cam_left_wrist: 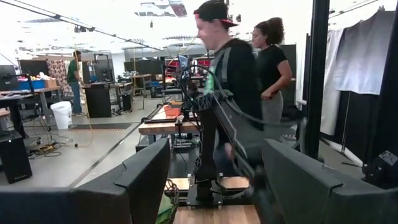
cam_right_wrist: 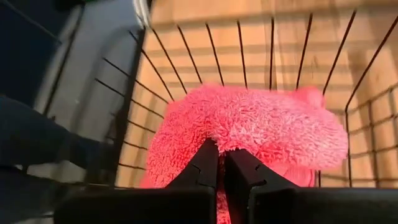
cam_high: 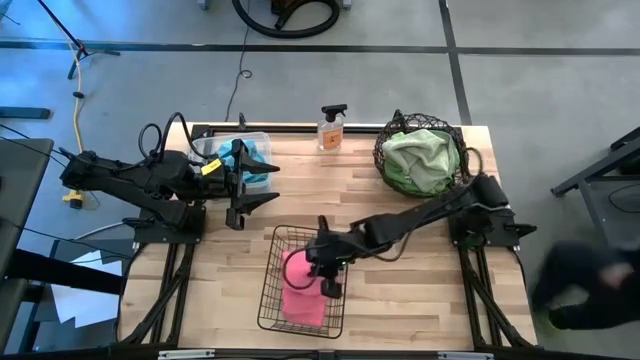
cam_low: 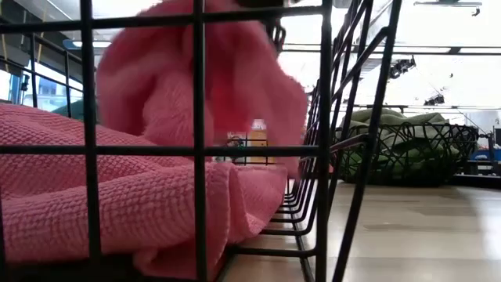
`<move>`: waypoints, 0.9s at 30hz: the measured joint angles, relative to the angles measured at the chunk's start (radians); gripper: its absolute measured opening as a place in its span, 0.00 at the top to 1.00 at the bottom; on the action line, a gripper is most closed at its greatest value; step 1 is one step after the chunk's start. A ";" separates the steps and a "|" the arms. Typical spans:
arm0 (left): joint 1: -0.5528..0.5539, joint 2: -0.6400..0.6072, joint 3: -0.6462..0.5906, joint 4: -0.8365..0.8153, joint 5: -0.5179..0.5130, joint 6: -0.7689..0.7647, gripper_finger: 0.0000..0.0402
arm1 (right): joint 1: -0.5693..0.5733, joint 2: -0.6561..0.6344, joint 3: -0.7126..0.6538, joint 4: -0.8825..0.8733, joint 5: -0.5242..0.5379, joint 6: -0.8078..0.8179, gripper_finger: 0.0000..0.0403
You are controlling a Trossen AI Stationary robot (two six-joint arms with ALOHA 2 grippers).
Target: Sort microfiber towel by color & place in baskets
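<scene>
The jaws of the right gripper stand pressed nearly together on a fold of the pink towel, pinching it over the black wire-grid basket at lower centre of the high view; the left gripper, at upper left beside the clear bin, has its jaws spread wide and holds nothing. A second pink cloth already lies in the grid basket; green towels fill the round wire basket at upper right, and teal cloth shows in the clear bin.

The risk, as I judge it, is snagging; loose pile could catch on a wire as the fingers let go and lift, dragging the towel back out, or a corner could drape over the rim and slide to the table.

How deep the held towel hangs is hard to tell; the low view is filled by pink cloth and bars, and the arm covers part of the basket from above; the left wrist view doesn't show the held towel.
</scene>
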 joint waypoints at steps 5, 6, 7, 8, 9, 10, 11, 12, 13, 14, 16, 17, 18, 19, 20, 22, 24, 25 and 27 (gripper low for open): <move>0.000 0.000 0.000 0.000 0.000 0.000 0.39 | 0.000 0.064 0.000 -0.011 -0.002 0.044 1.00; 0.000 0.000 0.000 0.000 0.000 0.001 0.39 | -0.001 0.073 0.000 -0.013 -0.004 0.047 1.00; 0.000 0.000 0.000 0.000 0.000 0.001 0.39 | -0.003 0.078 0.000 -0.015 -0.006 0.047 1.00; 0.000 0.000 0.000 0.000 0.000 0.001 0.39 | -0.006 0.084 0.000 -0.027 -0.008 0.047 1.00; 0.000 0.000 0.000 0.000 0.000 0.001 0.39 | -0.010 0.090 0.000 -0.035 -0.013 0.047 1.00; 0.000 0.000 0.000 0.000 0.000 0.002 0.39 | -0.013 0.097 0.000 -0.046 -0.017 0.047 1.00; 0.000 0.000 0.000 0.000 -0.003 0.002 0.39 | -0.016 0.106 0.000 -0.055 -0.021 0.041 1.00; 0.000 0.000 0.000 0.000 -0.010 0.002 0.39 | -0.019 0.115 0.000 -0.057 -0.031 0.032 1.00; 0.000 0.000 0.000 0.000 -0.018 0.002 0.39 | -0.020 0.123 0.000 -0.057 -0.041 0.028 1.00; 0.000 0.000 0.000 0.000 -0.027 0.002 0.39 | -0.021 0.129 -0.001 -0.057 -0.043 0.028 1.00; 0.000 0.000 0.000 0.000 -0.038 0.003 0.39 | -0.021 0.140 -0.001 -0.055 -0.043 0.028 0.99; 0.000 0.000 0.000 0.000 -0.039 0.003 0.39 | -0.022 0.145 -0.001 -0.055 -0.044 0.033 0.97; 0.001 0.000 0.000 0.000 -0.040 0.003 0.39 | -0.022 0.147 -0.001 -0.067 -0.045 0.043 0.95; 0.001 0.000 0.000 0.000 -0.040 0.002 0.39 | -0.024 0.150 -0.002 -0.074 -0.045 0.052 0.92; 0.001 0.000 0.000 0.000 -0.040 0.003 0.39 | -0.026 0.151 -0.002 -0.075 -0.047 0.058 0.88; 0.000 0.000 0.000 0.000 -0.040 0.002 0.39 | -0.031 0.152 -0.002 -0.097 -0.050 0.063 0.79; 0.000 0.000 0.000 0.000 -0.040 0.002 0.39 | -0.034 0.152 -0.002 -0.120 -0.057 0.079 0.69; 0.000 0.000 0.000 0.000 -0.040 0.003 0.39 | -0.035 0.152 -0.002 -0.131 -0.068 0.080 0.64; 0.000 0.000 0.000 0.000 -0.040 0.002 0.39 | -0.035 0.152 -0.002 -0.136 -0.075 0.073 0.54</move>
